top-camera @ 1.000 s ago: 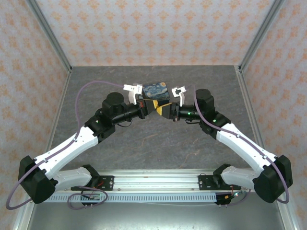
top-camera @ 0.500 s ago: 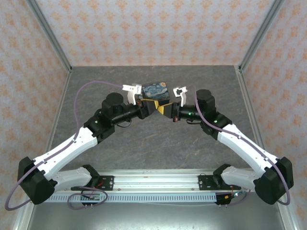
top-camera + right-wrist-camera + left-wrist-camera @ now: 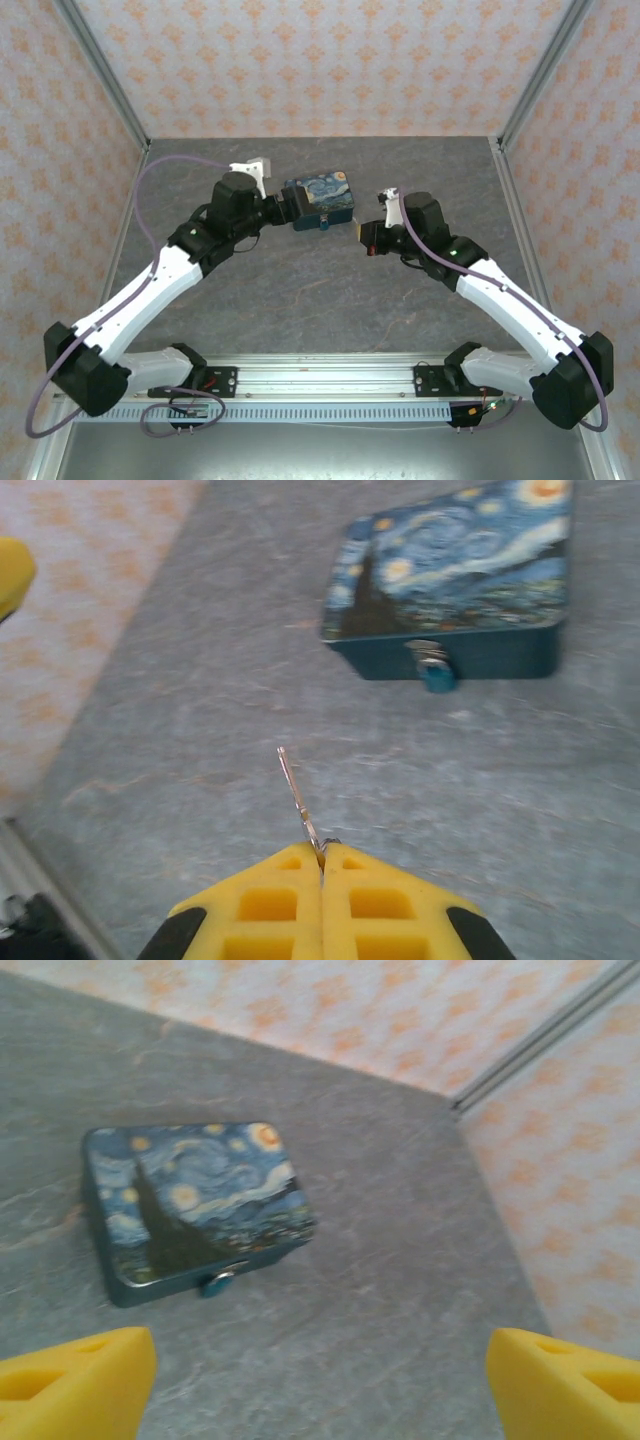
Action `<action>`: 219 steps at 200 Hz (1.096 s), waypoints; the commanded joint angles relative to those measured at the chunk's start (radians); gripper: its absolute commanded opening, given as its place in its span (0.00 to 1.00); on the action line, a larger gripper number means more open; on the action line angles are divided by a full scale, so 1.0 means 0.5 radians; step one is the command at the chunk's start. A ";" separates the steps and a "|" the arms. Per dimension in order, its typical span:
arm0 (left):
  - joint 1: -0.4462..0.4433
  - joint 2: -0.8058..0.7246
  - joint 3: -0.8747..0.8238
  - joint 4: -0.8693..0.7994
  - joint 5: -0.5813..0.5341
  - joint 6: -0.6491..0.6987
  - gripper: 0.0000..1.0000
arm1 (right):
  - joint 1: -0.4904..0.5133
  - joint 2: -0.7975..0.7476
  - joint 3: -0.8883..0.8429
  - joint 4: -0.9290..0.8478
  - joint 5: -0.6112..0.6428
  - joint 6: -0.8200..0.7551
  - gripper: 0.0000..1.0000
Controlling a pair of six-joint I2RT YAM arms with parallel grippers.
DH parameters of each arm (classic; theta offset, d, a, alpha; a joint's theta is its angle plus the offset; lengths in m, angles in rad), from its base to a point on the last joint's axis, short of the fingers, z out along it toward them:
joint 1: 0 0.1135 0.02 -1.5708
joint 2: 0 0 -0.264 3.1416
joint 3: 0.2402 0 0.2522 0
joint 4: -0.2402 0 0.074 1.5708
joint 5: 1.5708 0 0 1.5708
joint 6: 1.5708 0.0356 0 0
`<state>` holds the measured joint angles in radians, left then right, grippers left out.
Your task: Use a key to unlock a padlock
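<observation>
The right gripper (image 3: 322, 852) pinches the key (image 3: 297, 792), apart from the padlock (image 3: 435, 673) on the near side of the tin (image 3: 455, 575). The left gripper (image 3: 320, 1370), left of the tin, is spread wide.

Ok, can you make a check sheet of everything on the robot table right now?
Surface: grey stone-look table.
Padlock: hanging on the front clasp of the starry tin, lid down.
Key: pinched in the right gripper, tip toward the tin, apart from the padlock.
Clutter: nothing seen.
Left gripper: jaws wide open, holding nothing.
Right gripper: jaws shut on the key.
Cables: a purple cable along each arm.
Surroundings: orange-patterned walls, metal corner posts.
</observation>
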<state>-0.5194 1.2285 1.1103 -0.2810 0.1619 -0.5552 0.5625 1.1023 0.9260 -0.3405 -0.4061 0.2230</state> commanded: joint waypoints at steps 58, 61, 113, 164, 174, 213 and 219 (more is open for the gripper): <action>0.006 1.051 0.904 -0.162 0.383 0.361 0.83 | 0.004 -0.195 -0.039 -0.333 0.633 0.062 0.00; 0.002 1.107 0.961 -0.186 0.395 0.374 0.83 | 0.005 -0.204 -0.044 -0.340 0.639 0.063 0.00; -0.019 1.888 1.796 -0.519 0.568 0.506 0.77 | 0.005 -0.301 -0.070 -0.420 0.713 0.090 0.00; -0.039 2.216 2.165 -0.637 0.639 0.479 0.76 | 0.005 -0.345 -0.088 -0.441 0.745 0.100 0.00; -0.042 2.246 2.182 -0.652 0.639 0.478 0.75 | 0.004 -0.345 -0.085 -0.442 0.753 0.100 0.00; -0.056 2.273 2.106 -0.663 0.618 0.482 0.74 | 0.004 -0.345 -0.073 -0.466 0.781 0.100 0.00; -0.057 2.264 2.075 -0.651 0.617 0.482 0.73 | 0.004 -0.345 -0.073 -0.471 0.789 0.095 0.00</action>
<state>-0.5381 2.3634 2.1590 -0.5804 0.4622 -0.3309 0.5621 0.9447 0.8974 -0.5449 -0.0555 0.2615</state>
